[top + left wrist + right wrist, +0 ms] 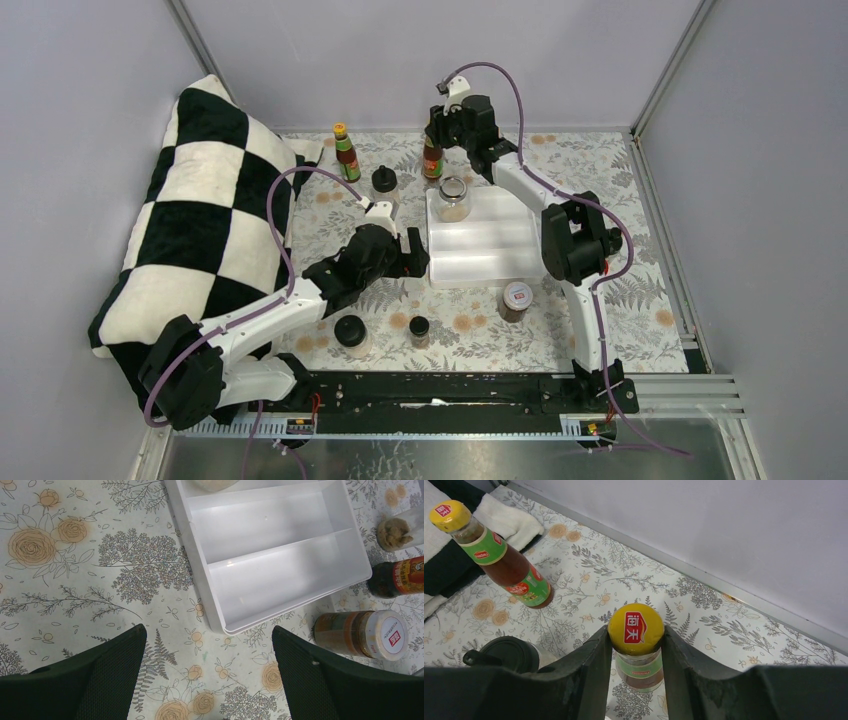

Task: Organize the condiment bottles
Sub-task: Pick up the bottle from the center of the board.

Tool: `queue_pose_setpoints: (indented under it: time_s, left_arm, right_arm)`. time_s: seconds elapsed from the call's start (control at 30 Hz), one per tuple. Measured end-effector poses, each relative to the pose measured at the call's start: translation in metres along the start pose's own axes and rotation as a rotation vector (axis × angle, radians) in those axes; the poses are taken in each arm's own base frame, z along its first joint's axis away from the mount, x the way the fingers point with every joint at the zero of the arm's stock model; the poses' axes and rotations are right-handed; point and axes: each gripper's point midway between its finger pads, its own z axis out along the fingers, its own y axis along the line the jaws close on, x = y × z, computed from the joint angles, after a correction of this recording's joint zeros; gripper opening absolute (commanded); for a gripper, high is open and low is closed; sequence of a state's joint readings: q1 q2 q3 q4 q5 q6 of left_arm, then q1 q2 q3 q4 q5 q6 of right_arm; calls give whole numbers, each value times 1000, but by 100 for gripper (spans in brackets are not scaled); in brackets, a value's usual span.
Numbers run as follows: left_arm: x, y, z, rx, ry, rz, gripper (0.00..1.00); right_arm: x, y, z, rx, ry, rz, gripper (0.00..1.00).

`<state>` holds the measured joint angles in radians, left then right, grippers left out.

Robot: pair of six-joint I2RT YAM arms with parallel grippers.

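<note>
My right gripper point(636, 630) is shut on the yellow cap of a slim red-sauce bottle point(640, 667), which stands upright behind the white tray's far left corner point(432, 160). A second sauce bottle point(346, 152) point(506, 560) stands further left, with a black-lidded jar point(385, 182) point(508, 653) in front of it. One clear jar point(453, 198) sits in the tray's point(480, 262) back compartment. My left gripper point(209, 640) hovers open and empty over the cloth by the tray's near left corner point(225, 627). A red-and-white-lidded jar point(516, 298) point(365, 634) stands in front of the tray.
A black-lidded jar point(351, 333) and a small dark-lidded jar point(419, 330) stand near the front edge. A dark bottle point(400, 577) and another jar point(395, 532) lie right of the tray. A checkered cushion point(200, 220) fills the left side. Grey walls close in behind.
</note>
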<state>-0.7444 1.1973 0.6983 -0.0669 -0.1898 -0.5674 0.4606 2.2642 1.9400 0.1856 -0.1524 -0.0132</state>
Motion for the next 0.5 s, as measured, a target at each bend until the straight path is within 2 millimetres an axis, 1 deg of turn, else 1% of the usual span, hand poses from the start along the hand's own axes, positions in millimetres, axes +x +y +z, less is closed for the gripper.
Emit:
queue_pose_setpoints:
  time_s: [0.33, 0.5]
  left_arm:
    - [0, -1, 0, 3, 2, 0, 99]
    - [1, -1, 0, 9, 6, 0, 99]
  right_arm:
    - [7, -8, -2, 39, 36, -67, 39]
    - [4, -12, -6, 62, 41, -93, 38]
